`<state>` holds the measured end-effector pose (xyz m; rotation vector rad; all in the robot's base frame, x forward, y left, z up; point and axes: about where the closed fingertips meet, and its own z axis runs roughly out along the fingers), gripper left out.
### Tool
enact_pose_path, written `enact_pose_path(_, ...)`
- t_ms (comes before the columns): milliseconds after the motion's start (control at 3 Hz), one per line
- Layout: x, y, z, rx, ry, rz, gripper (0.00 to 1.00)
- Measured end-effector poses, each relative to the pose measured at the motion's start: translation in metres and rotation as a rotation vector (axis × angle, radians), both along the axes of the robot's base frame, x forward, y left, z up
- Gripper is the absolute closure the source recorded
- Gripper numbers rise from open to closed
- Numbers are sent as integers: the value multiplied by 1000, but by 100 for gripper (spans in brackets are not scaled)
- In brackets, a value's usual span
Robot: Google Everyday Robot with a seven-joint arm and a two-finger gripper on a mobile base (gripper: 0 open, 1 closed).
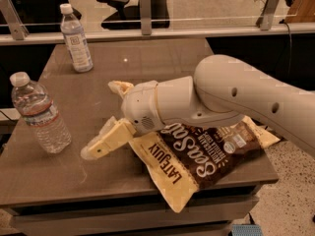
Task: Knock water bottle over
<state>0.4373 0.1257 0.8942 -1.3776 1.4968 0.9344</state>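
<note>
Claw [101, 118] spread, empty, near upright water bottle [40, 116] by the counter [162, 58] left edge; best sweep toward that edge, striking high so it tips, not slides.

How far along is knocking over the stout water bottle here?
Done: nothing; the stout clear ribbed plastic water bottle with white cap stands upright near the brown table's left edge. In hand: the cream two-finger gripper, open, hovers beside it, not touching. Left: reach the bottle and tip it.
</note>
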Motion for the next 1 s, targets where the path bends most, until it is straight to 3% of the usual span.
enact_pose_path(333, 8, 39, -1, 48, -20, 42, 0)
enact_pose_path(1000, -6, 104, 15, 149, -60, 121, 0)
